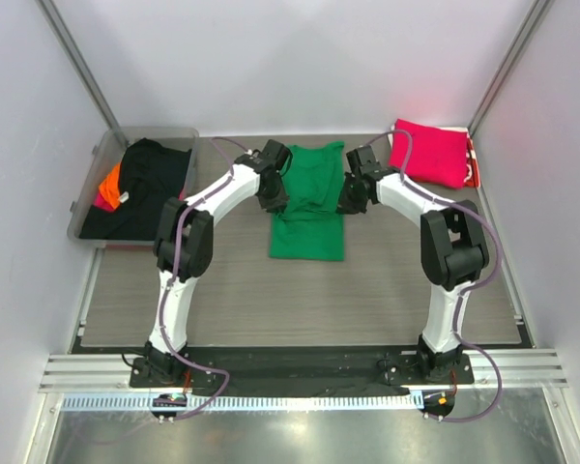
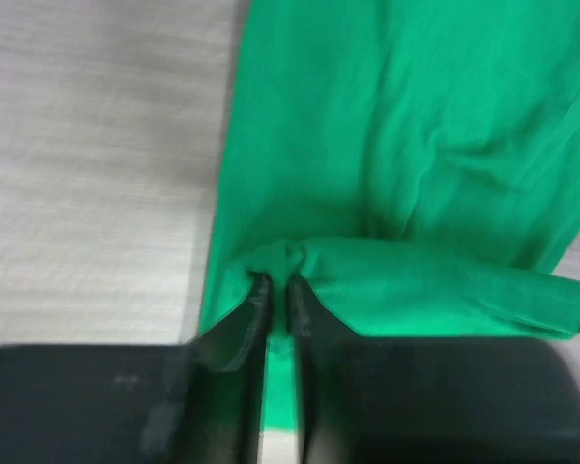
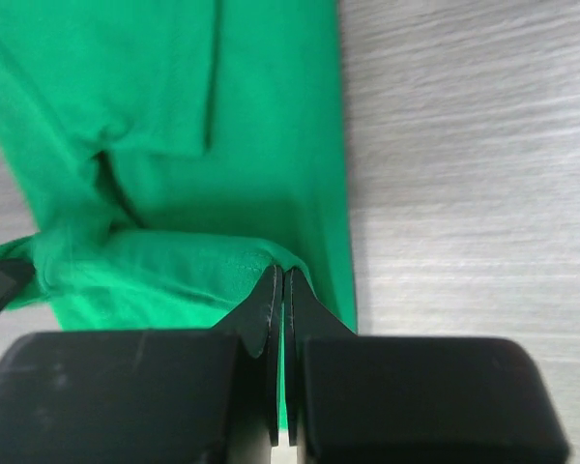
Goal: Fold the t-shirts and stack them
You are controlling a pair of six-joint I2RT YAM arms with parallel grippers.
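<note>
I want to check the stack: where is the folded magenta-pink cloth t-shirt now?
In the top view, the folded magenta-pink cloth t-shirt lies at the far right corner of the table, right of the bright green cloth t-shirt.

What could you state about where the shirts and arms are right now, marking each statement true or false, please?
1. The green t-shirt lies on the table between the two arms. True.
2. The pink t-shirt is inside the clear tub. False: it lies folded on the table at the far right. The tub, at the far left, holds a black t-shirt and an orange one.
3. The right arm's jaws are shut on an edge of the green t-shirt. True.
4. The green t-shirt is stacked on the pink one. False: they lie apart, with bare table between them.
</note>
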